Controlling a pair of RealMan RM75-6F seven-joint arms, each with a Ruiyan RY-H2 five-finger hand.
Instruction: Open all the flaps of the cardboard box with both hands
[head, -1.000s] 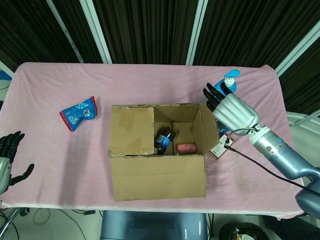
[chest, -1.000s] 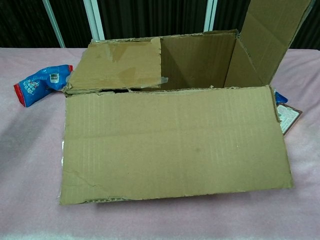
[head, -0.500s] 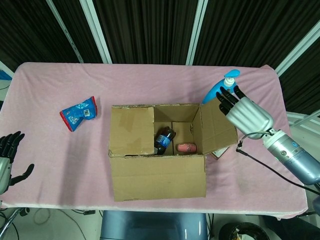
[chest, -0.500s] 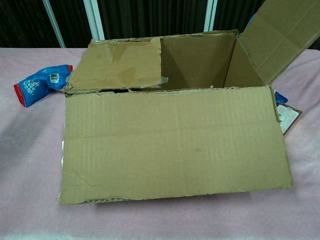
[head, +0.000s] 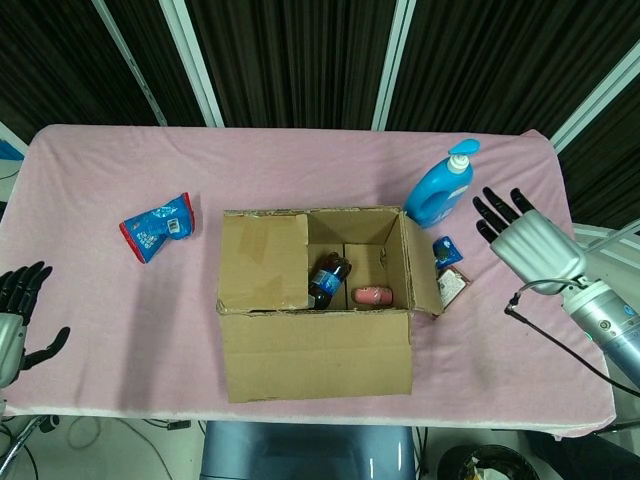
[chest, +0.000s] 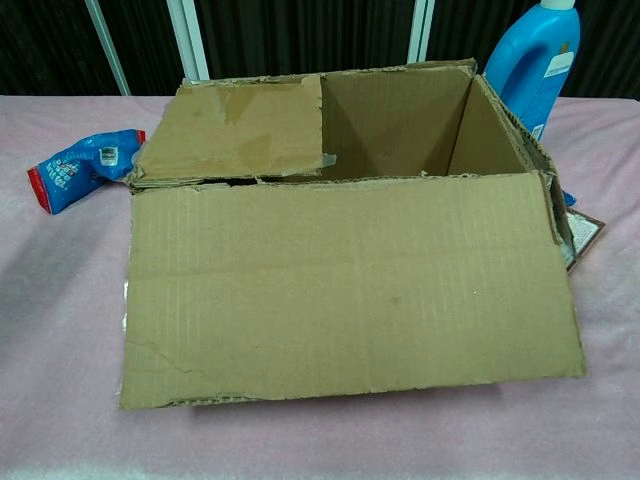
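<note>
One box; two bottles; two pouches

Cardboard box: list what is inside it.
Inside the cardboard box the head view shows a dark bottle and a small pink item. The left flap still covers that side, hiding anything beneath.

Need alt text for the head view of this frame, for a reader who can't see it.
A brown cardboard box sits on a pink-covered table, its left flap still folded over the opening and the other flaps open, showing a dark bottle inside. The right hand hovers open beside a blue detergent bottle; the left hand waits open at the table's edge.
</note>
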